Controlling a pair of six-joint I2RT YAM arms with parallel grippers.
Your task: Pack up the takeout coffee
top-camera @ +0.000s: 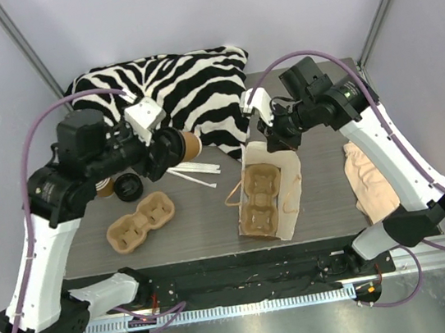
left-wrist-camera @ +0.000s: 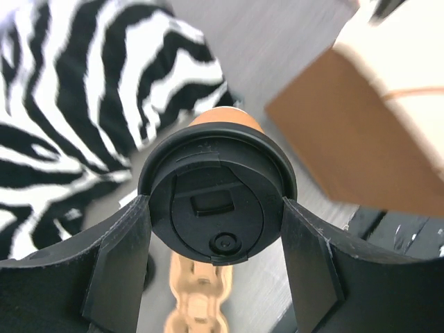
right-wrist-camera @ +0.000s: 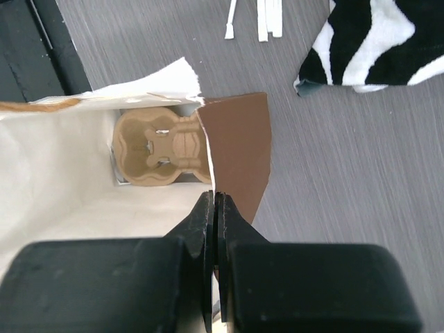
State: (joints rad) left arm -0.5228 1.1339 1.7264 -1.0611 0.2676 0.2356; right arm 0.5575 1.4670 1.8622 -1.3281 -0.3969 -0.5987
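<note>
The takeout coffee (left-wrist-camera: 217,191), a brown paper cup with a black lid, hangs lying sideways above the table, and my left gripper (left-wrist-camera: 216,232) is shut on it at the lid's rim. In the top view the coffee (top-camera: 189,145) points toward the paper bag (top-camera: 287,182). The bag lies open with a pulp cup carrier (top-camera: 260,198) inside. My right gripper (top-camera: 272,139) is shut on the bag's upper edge. In the right wrist view the right gripper (right-wrist-camera: 216,201) pinches the bag's rim (right-wrist-camera: 236,139), and the carrier (right-wrist-camera: 161,148) shows deep inside.
A second pulp carrier (top-camera: 141,222) lies at front left, with a loose black lid (top-camera: 128,186) and brown cups (top-camera: 104,188) behind it. White stir sticks (top-camera: 194,170) lie mid-table. A zebra pillow (top-camera: 169,83) fills the back; a beige cloth (top-camera: 369,175) lies at right.
</note>
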